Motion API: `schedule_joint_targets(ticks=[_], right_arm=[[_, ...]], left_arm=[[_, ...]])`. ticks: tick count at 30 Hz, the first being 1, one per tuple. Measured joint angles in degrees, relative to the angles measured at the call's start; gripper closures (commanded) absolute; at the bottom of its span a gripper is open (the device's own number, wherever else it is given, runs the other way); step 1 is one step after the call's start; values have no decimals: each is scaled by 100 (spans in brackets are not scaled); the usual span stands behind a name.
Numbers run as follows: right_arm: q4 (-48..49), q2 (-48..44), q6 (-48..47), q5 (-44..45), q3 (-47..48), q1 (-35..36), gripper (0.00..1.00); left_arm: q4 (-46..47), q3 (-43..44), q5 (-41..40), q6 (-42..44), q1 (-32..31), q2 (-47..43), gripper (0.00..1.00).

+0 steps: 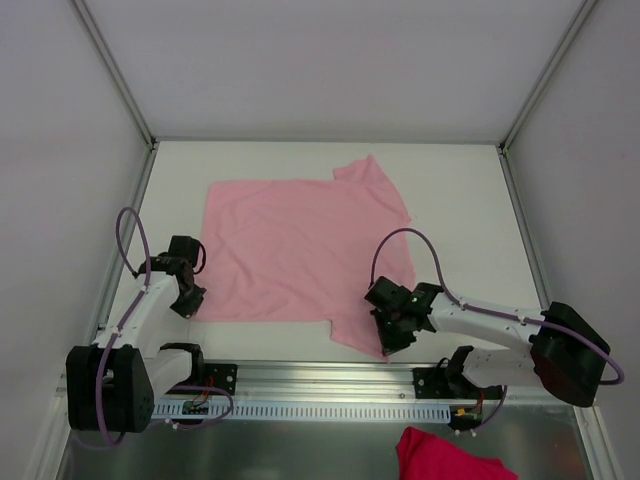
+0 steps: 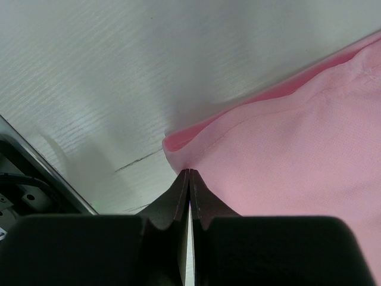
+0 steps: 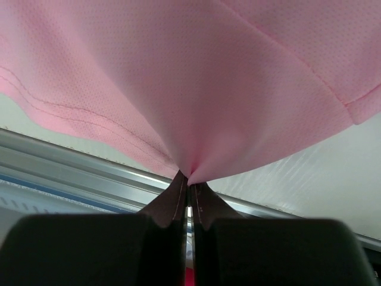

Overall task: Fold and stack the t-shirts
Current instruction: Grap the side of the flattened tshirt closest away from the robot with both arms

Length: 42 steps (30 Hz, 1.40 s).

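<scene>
I have the plain pale-pink short-sleeved t-shirt (image 1: 300,250) of thin soft fabric lying spread across the middle of the white laminate table (image 1: 460,200), its near side running along the near edge and one sleeve pointing at the far right corner.

The left gripper (image 2: 189,176) sits at the shirt's near left corner. Its fingers are clenched together with the hem corner meeting their tips. From the left wrist view I judge it has no bite yet, the shut tips just over the cloth's corner.

The right gripper (image 3: 189,179) is at the near right, on the sleeve closest to the near edge. Its fingers are pressed tight on a pucker of cloth, which fans out from the tips and hangs above the silver aluminium rail (image 3: 89,158).

My main worry is the left side: with no cloth between the pads yet, any pull toward the far edge would leave the corner behind and me folding with one hand. The right side is bunched rather than held flat, so a lift may drag a crease into the fold. Uneven travel between the two arms would skew the hem.

A crumpled magenta-red cloth (image 1: 450,460) lies beyond the near edge, to the right.
</scene>
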Motion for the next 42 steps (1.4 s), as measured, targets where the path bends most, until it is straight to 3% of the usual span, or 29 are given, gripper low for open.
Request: schedule_joint_targets(ticks=[10,11,12,13,15,17,24,29,40,42], right_arm=[[-17,264,-236,122,442,0,99],[-20,267,-267,168,514,0,99],[-20,271,-297,221,608,0,99],[-13,273,-310,251,667,0,99],[15,282,-328,291,765,0,99],[57,299,-328,304,778,0,99],[111,369,-308,304,754,0,99],[136,372,-310,304,752,0,99],[164,367,-310,306,632,0,99],[160,365,-308,306,577,0,99]], left_arm=[[422,251,326,240,0,125,100],[452,293,369,278,0,129,93],[485,354,417,323,0,133,66],[496,393,435,422,0,136,56],[509,476,450,459,0,133,39],[472,544,446,496,0,127,33],[79,614,393,444,0,146,33],[-17,538,391,378,0,284,46],[-33,72,393,223,0,483,44],[-35,70,391,214,0,483,48]])
